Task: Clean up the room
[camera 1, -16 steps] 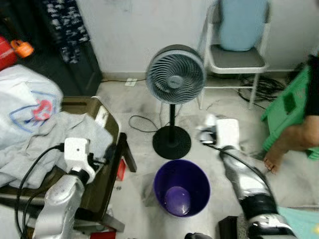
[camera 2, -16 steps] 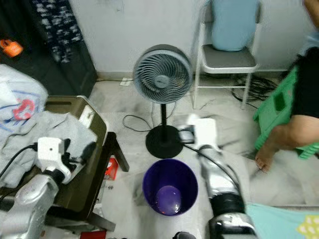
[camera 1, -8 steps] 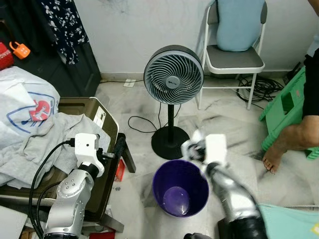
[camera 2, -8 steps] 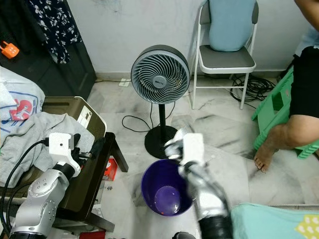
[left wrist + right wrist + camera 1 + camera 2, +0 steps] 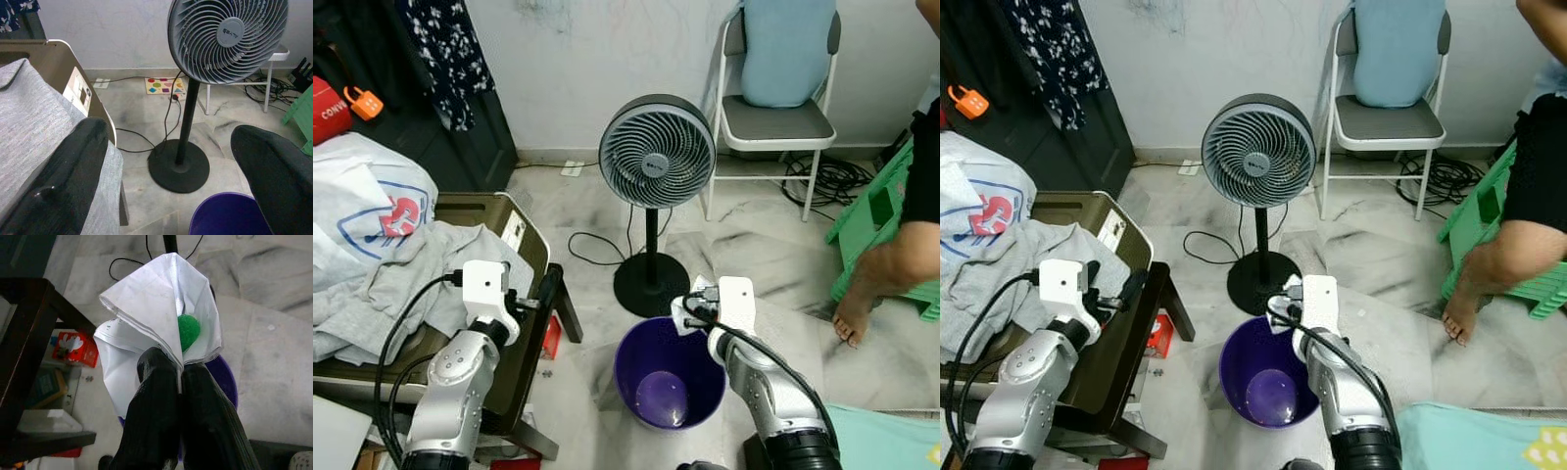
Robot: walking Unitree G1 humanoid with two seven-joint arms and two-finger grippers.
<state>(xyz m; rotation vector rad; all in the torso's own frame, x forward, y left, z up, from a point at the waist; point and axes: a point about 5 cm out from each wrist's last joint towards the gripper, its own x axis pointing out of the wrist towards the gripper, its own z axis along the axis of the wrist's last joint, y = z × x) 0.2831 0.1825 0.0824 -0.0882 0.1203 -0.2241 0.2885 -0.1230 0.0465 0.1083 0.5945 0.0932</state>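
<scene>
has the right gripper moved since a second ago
Yes. The right gripper, shut on white paper, came in from right of the fan base to the rim of the purple bin.

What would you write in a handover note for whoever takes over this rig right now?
Right pincer: shut on the white paper with a green ball in its fold, at the rim of the purple bin.
Left pincer: open, holding nothing, beside the brown table piled with clothes.
Done: paper brought to the bin.
Left: drop it in; clothes remain.
</scene>
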